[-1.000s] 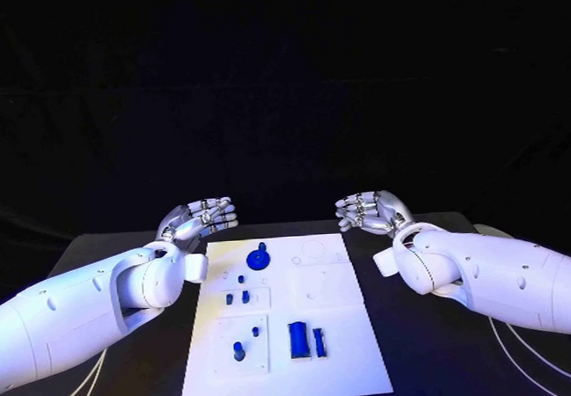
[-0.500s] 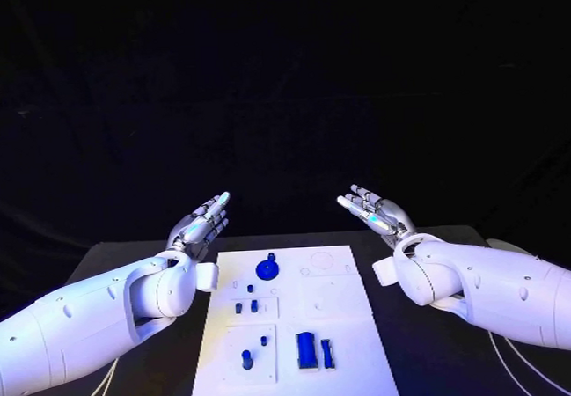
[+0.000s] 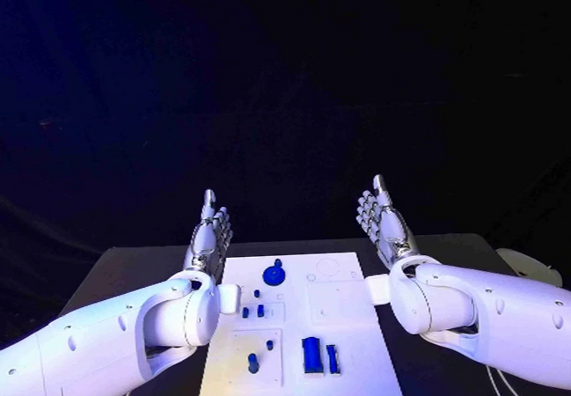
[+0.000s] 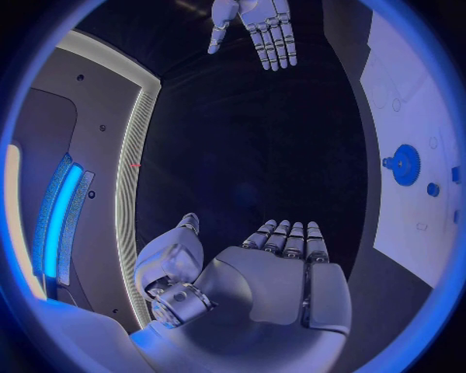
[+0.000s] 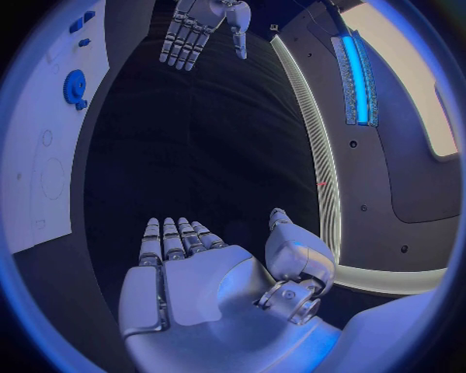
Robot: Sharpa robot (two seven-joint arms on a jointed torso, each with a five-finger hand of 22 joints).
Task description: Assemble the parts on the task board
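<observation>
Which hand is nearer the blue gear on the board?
Left. The left hand is raised beside the gear, just off the board's edge; the right hand stands beyond the opposite edge.

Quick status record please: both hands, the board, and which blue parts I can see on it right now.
left hand: raised above the table's far edge, fingers straight, holding nothing
right hand: same pose, holding nothing
task board: white, flat on the black table, between the arms
blue gear: far end of board
tall blue block: near end, a thinner blue piece beside it
contact: neither hand touches the board
</observation>
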